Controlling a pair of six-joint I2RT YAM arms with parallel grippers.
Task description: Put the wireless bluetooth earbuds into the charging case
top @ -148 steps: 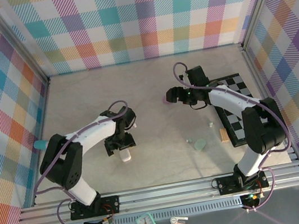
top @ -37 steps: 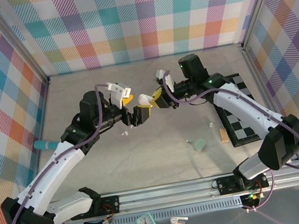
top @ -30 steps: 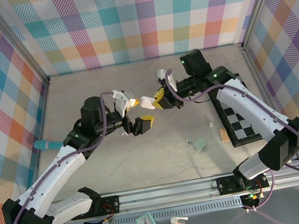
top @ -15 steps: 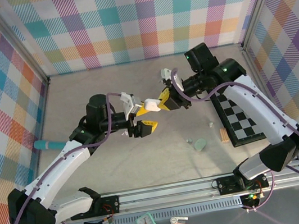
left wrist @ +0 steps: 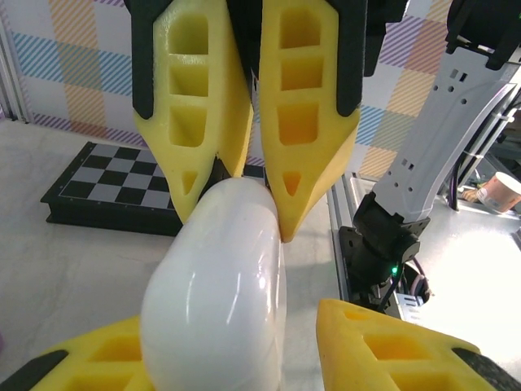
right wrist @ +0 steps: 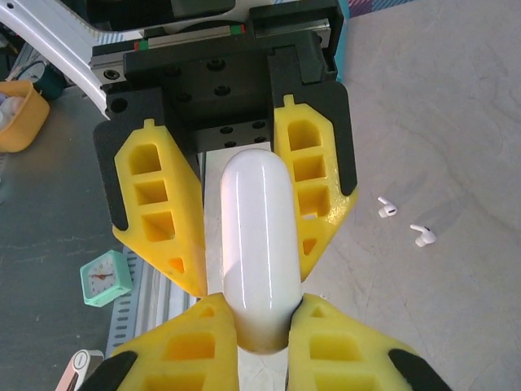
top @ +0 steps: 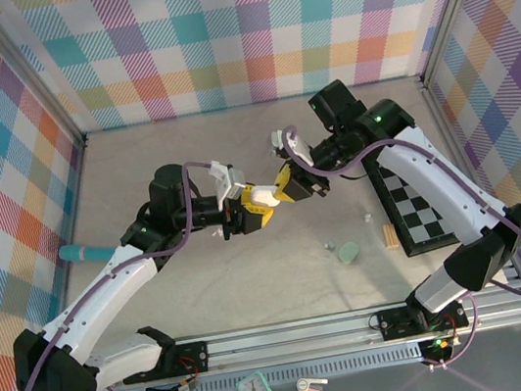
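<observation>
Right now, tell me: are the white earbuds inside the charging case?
No, two white earbuds lie loose on the table, apart from the white charging case.

The case (right wrist: 259, 244) is gleaming as smooth, glossy white plastic, throwing soft highlights along its rounded shell. The fingers (right wrist: 186, 244) are looking like matt yellow plastic (moulded with hollow cells, faintly grainy), backed by matt black plastic. The earbuds (right wrist: 387, 207) are shining with the same glossy white plastic finish. The table (top: 284, 281) is showing a pale, mottled, matt surface, stone-like in look. The chessboard (left wrist: 122, 183) is appearing smooth with a faint sheen, its material being hard to tell. The rails (top: 292, 334) are glinting as brushed metal. The walls (top: 244, 29) are reading matt, like printed cloth. The arm shells (top: 107, 289) are showing smooth white plastic.
</observation>
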